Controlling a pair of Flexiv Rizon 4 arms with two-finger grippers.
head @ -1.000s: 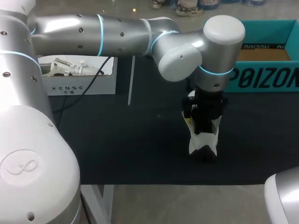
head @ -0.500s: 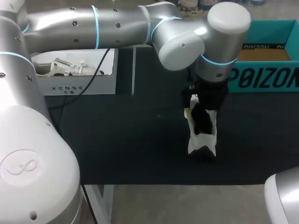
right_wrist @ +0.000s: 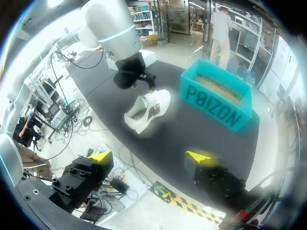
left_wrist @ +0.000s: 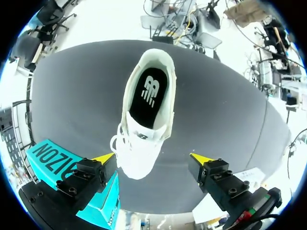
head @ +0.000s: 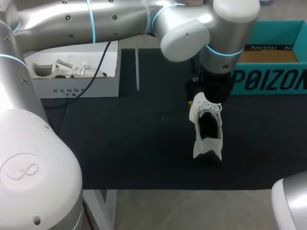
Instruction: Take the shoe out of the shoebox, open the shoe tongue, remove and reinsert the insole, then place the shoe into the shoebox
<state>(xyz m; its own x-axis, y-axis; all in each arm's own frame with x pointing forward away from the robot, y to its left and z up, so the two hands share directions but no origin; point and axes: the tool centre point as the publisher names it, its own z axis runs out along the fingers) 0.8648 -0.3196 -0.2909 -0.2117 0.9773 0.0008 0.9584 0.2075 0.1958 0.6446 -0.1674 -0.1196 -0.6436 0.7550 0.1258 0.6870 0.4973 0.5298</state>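
Hovering above the white shoe (left_wrist: 147,103), the left arm (head: 120,24) points its open pincer (left_wrist: 153,156) straight down.

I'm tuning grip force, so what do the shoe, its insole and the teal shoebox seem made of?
The shoe: white, matte, likely mesh or synthetic leather; its collar looks soft. The insole: black, matte, probably fabric-covered foam, with a white logo. The shoebox: seemingly cardboard, teal outside, plain brown inside, thin straight walls.

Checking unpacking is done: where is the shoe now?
In the head view, the shoe lies on the black table right of middle, beneath the left gripper, outside the teal shoebox.
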